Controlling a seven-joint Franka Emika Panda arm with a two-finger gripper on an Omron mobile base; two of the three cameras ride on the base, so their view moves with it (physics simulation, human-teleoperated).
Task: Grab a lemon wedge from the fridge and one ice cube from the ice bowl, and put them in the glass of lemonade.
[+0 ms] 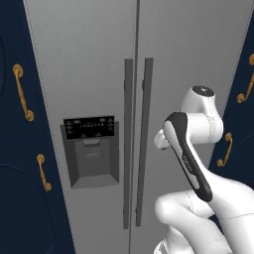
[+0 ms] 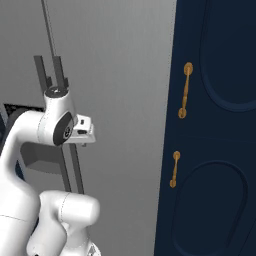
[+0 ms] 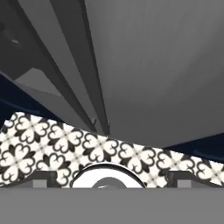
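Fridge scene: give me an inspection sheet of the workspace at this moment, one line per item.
Surface: black-and-white patterned floor tiles below the fridge; no counter seen.
Job's things: grey two-door fridge, both doors shut; two dark vertical bar handles side by side at the door seam; black dispenser panel on the left door. Lemon wedge, ice, glass: nothing seen.
Clutter: nothing seen.
Grippers: gripper open, empty, tips at the bottom of the hand view, pointing at the fridge's base, not on a handle.
Cables: nothing seen.
Surroundings: navy cabinets with brass handles on both sides of the fridge.
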